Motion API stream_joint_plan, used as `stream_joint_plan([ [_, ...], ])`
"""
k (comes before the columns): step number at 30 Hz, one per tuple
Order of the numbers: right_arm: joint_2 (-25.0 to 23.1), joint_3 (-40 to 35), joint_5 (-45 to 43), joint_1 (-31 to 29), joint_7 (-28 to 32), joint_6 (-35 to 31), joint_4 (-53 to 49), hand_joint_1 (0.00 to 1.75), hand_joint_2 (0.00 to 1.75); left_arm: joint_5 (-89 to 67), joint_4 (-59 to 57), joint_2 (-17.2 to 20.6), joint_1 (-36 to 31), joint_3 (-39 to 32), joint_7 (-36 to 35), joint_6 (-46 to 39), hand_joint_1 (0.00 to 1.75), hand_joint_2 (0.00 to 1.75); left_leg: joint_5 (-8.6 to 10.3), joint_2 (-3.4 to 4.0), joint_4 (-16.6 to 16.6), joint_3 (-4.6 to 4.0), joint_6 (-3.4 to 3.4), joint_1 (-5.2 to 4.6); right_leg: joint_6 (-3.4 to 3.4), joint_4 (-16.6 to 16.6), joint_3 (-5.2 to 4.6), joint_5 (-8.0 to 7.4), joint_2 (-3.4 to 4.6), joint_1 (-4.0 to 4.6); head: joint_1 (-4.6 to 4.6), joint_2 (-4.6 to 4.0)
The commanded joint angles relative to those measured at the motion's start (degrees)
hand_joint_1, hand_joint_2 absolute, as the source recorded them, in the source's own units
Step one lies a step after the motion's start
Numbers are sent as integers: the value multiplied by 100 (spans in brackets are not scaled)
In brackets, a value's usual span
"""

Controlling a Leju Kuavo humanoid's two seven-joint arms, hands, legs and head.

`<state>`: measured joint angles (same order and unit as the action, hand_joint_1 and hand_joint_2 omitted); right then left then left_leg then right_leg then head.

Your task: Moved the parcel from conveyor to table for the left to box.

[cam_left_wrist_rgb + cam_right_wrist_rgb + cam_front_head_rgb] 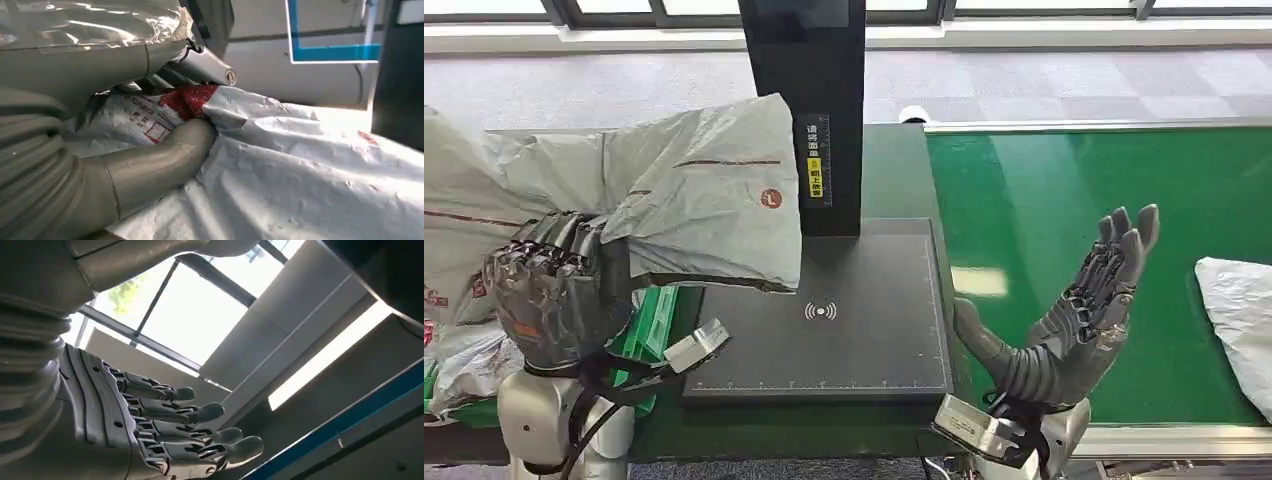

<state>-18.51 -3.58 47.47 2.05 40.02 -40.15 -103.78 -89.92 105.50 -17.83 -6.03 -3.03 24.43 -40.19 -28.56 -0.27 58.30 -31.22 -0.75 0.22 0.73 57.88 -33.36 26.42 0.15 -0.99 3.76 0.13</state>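
Note:
My left hand (554,290) grips a large grey plastic parcel (689,195) and holds it raised above the left part of the dark table, its loose end hanging over the black scale plate (844,320). In the left wrist view my thumb (165,162) presses into the crumpled grey parcel (300,170), next to a red and white label (175,102). Over the near edge of the green conveyor (1044,200) my right hand (1079,315) is raised, palm up, fingers (200,412) spread, holding nothing. A second white parcel (1236,320) lies on the belt at the far right.
A black post (809,110) rises from the back of the scale plate, just right of the held parcel. More bagged parcels (449,300) are piled at the left edge. A green item (656,320) lies by my left wrist.

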Motion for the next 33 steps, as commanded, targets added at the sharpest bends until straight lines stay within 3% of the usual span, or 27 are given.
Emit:
stream_joint_plan([
  [1, -149, 423, 49, 45, -2, 15, -186, 0, 175, -8, -1713, 58, -309, -1543, -1731, 19, 175, 175, 7, 11, -23, 16, 1, -1, -10, -16, 8, -10, 7, -1, 0, 0],
  [4, -149, 428, 72, 158, -2, 15, -301, 0, 175, 55, -2341, 115, -570, -1628, -2102, 19, 175, 175, 20, 1, -43, 33, -4, -8, -12, -28, 24, -13, -2, -7, 0, 0],
  [16, -149, 457, 82, 187, -2, 15, -324, 0, 175, 93, -2484, 99, -586, -1690, -2298, 19, 175, 175, 13, 0, -13, 6, -10, 16, -19, -9, 1, -12, 0, 12, 0, 0],
  [23, -149, 476, 91, 395, -2, 15, -493, 0, 175, 386, -4047, 397, -1098, -2474, -2744, 19, 175, 175, 20, 3, -33, 21, -13, 12, -22, -22, 8, -17, 3, 10, 0, 0],
  [29, -149, 488, 87, 397, -2, 15, -507, 0, 175, 345, -4147, 308, -1048, -2605, -2780, 19, 175, 175, 23, 0, -29, 9, -13, 17, -22, -24, 0, -21, -1, 19, -2, 0],
  [30, -149, 489, 89, 400, -2, 15, -511, 0, 175, 311, -4141, 286, -1049, -2625, -2796, 19, 168, 175, 24, 2, -35, 14, -11, 18, -22, -31, 6, -22, 0, 20, -2, 0],
  [31, -149, 490, 88, 402, -2, 15, -516, 0, 175, 326, -4101, 270, -1051, -2653, -2772, 19, 0, 175, 13, 0, -15, 8, -10, 14, -16, -10, -1, -11, 1, 13, 0, 0],
  [33, -149, 490, 83, 402, -2, 15, -511, 0, 175, 374, -3935, 233, -1019, -2687, -2709, 19, 0, 175, 14, 4, -18, 7, -11, 19, -18, -16, 1, -14, 4, 17, 0, 0],
])
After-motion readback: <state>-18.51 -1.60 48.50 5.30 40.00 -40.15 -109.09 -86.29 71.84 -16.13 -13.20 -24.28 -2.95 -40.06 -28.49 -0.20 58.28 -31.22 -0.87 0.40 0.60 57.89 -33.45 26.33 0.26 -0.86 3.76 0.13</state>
